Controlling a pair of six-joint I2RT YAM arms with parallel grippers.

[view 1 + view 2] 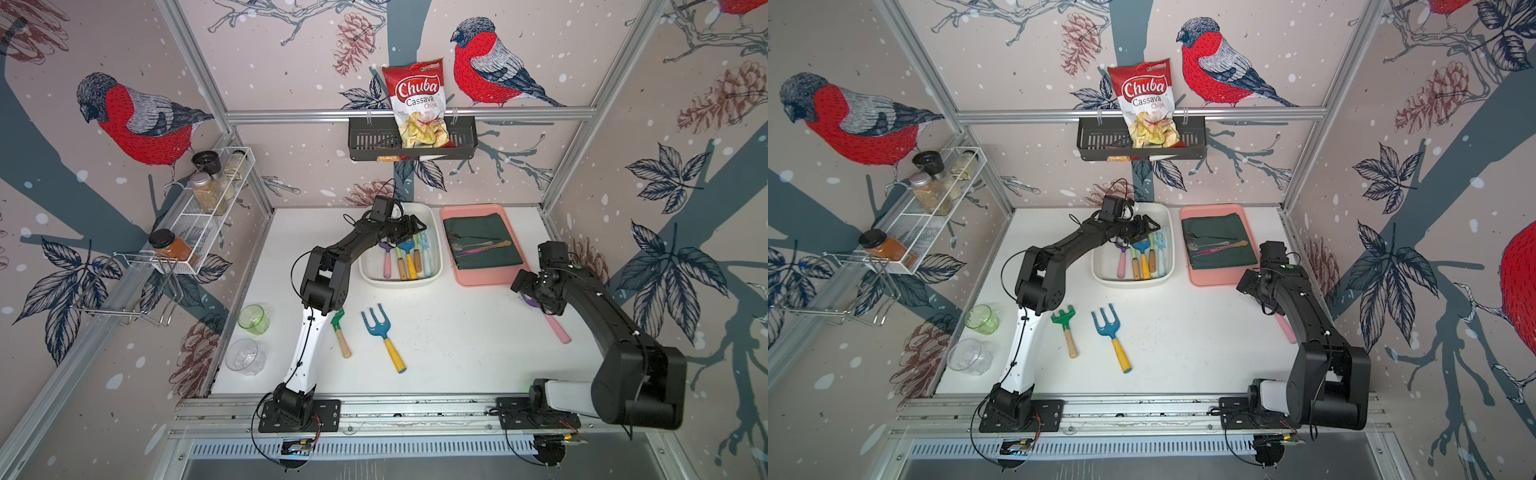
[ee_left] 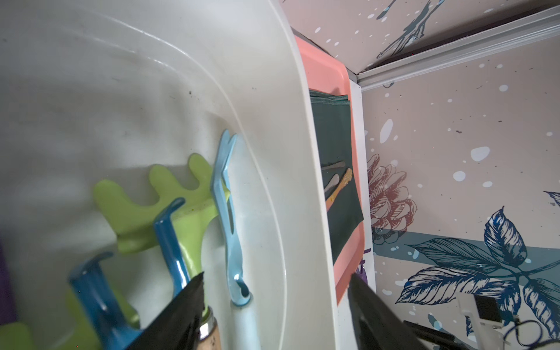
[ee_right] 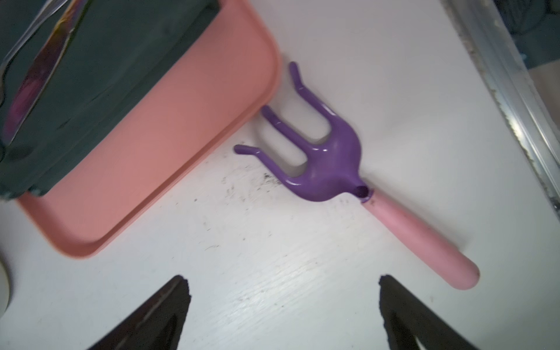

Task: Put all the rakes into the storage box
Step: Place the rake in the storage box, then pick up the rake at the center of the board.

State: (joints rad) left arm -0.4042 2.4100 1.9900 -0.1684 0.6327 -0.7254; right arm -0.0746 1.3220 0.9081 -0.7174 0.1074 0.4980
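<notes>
Lime flat-toothed rake (image 2: 169, 206) lies in white storage box (image 2: 272, 91); left tool (image 2: 276, 278) and right tool (image 3: 282, 278) both released.

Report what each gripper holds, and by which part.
Nothing. The left gripper stands open over the storage box; the right gripper hangs open near the purple rake.

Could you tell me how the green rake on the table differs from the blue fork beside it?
The green-headed rake with a bare wooden handle has short blunt teeth; the blue three-pronged fork with a yellow handle has long prongs. The rake's handle is plain wood, the fork's painted yellow. The rake looks shorter than the fork. Both lie flat on the white table, heads toward the back wall.
</notes>
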